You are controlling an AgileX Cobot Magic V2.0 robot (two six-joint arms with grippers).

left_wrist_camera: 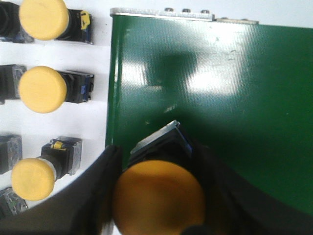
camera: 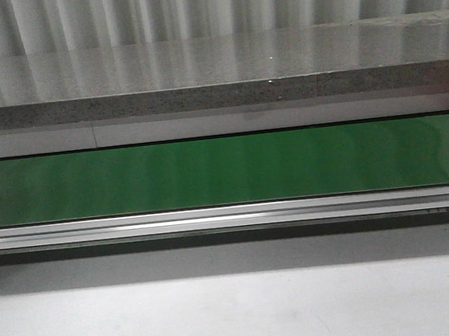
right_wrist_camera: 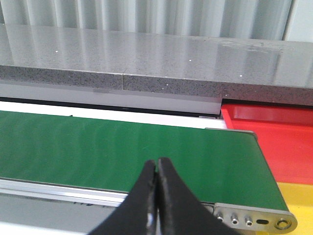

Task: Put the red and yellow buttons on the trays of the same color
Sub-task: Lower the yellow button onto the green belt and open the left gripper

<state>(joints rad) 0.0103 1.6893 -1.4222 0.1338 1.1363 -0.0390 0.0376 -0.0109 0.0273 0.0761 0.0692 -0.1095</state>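
Mid-carry right now: left gripper (left_wrist_camera: 156,196) with jaws clamped on a yellow button (left_wrist_camera: 157,196), hanging over the end edge of the green conveyor belt (left_wrist_camera: 220,98). Three more yellow buttons (left_wrist_camera: 42,89) parked on the white desk (left_wrist_camera: 100,73) just beside that belt end. Right gripper (right_wrist_camera: 156,171) idle, jaws pinched together on nothing. Red tray (right_wrist_camera: 279,142) looks empty, yellow tray (right_wrist_camera: 298,198) barely showing. Probably next: release it onto the green belt.

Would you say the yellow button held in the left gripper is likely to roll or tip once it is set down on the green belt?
The yellow button has a wide domed cap on a narrower boxy body, so it probably tips if stood upright. The spare buttons beside the green belt lie on their sides. The left gripper holds it without visible deformation, so it is likely rigid.
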